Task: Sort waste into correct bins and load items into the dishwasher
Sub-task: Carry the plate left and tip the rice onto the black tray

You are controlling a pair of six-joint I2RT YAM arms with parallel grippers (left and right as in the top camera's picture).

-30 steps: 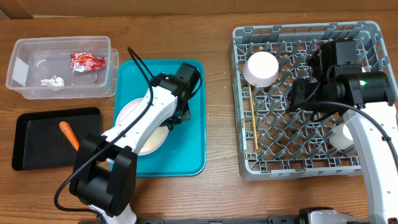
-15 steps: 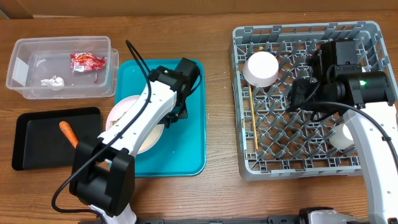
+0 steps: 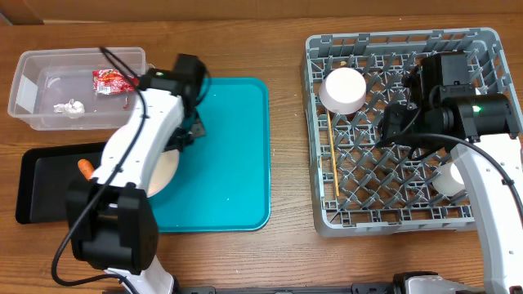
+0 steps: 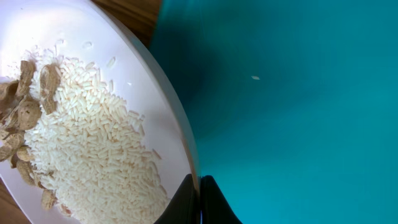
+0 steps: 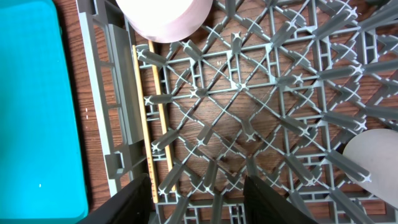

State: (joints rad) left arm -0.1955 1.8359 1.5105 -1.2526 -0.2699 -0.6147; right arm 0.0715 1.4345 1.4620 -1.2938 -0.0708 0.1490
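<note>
Wooden table [image 3: 286, 163]: left pincer [image 4: 198, 190] clamps rim of round white plate [image 4: 146, 78] carrying beige crumbly scraps [image 4: 25, 106], at left edge of teal plastic tray [image 3: 237, 122]; keep it level until over flat black rectangular tray [image 3: 49, 184], then tip.

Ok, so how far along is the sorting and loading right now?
Done: wrapper and tissue in the clear tub, carrot on the black tray, a bowl and chopsticks in the rack. In hand: the left end effector grips the plate of food scraps. Left: dumping the scraps, racking the plate.
</note>
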